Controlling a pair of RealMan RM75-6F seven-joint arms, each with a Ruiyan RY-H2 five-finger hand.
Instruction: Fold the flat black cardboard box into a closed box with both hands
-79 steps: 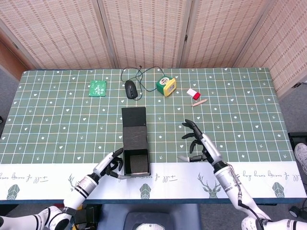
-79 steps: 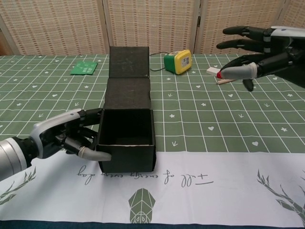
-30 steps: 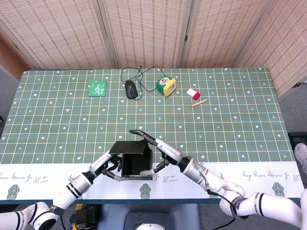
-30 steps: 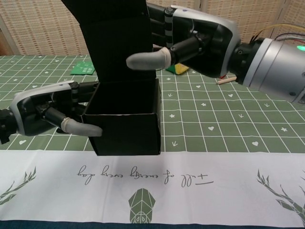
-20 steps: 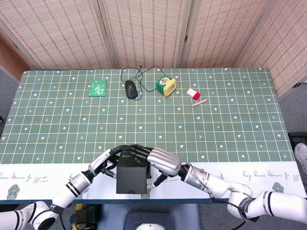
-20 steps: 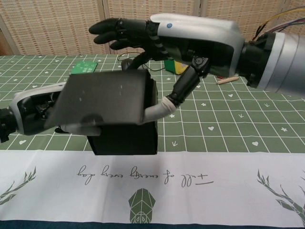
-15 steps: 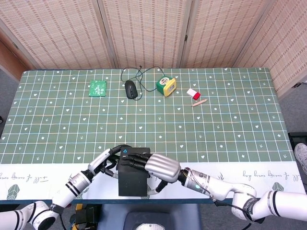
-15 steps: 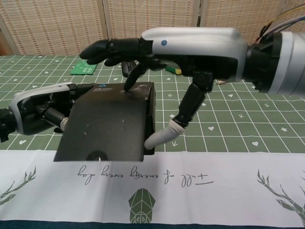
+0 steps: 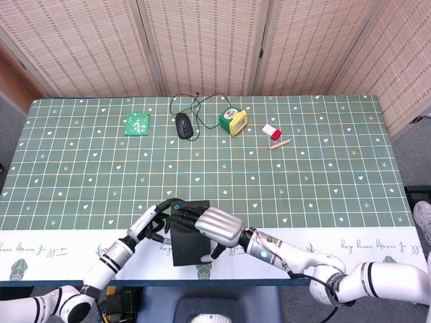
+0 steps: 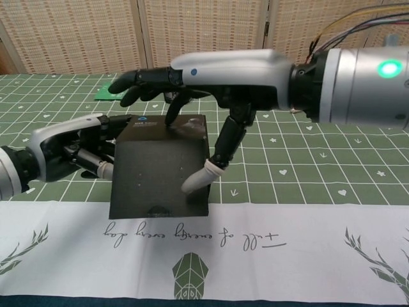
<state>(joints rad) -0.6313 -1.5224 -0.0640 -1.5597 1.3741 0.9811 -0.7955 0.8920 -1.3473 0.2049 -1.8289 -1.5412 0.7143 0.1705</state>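
My left hand (image 10: 67,153): lower left of the chest view, pressed against the left wall of the box, fingers curled along that side, thumb low near the front corner; it braces the box.
Black cardboard box (image 10: 160,169): lower centre of both views, near the table's front edge, where the green checked cloth meets the white printed strip. It stands as a matte black cube, lid folded down over the top with the flap draped over the front face. The flap flares out a little at its lower left, so the front looks slightly skewed. Pale specks and scuffs show on the black card; a small blue-and-white mark sits on the top near the back left corner.
My right hand (image 10: 211,96): upper centre of the chest view, palm down over the box, dark fingers spread, fingertips resting on the lid, pale-tipped thumb (image 10: 195,181) pressing the front flap near its right edge.
Tablecloth (image 9: 323,182): green with a white grid and small hearts.
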